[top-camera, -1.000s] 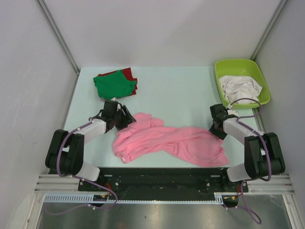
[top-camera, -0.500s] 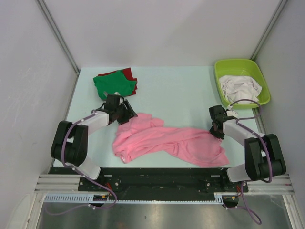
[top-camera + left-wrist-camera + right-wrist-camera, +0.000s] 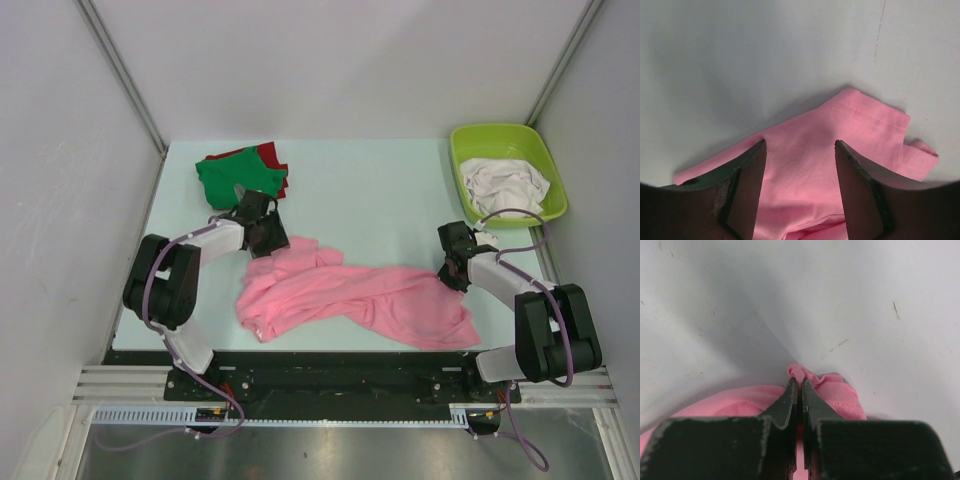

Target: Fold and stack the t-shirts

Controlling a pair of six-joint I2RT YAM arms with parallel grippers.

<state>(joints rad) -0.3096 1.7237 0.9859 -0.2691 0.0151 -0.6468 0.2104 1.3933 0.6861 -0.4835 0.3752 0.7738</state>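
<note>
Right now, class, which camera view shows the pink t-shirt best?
The top external view: the whole pink t-shirt is in frame, lying crumpled. The left wrist view shows only a hemmed corner inside the open left gripper; the right wrist view shows only a fold pinched by the right gripper.

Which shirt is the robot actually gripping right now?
The large pink cotton t-shirt: the right tool is pinched shut on its edge. The folded green shirt, the red shirt and the white shirt in the lime-green plastic tub are in neither tool.

Closed fingers (image 3: pixel 790 402) pinch a pink t-shirt (image 3: pixel 837 397) fold.
</note>
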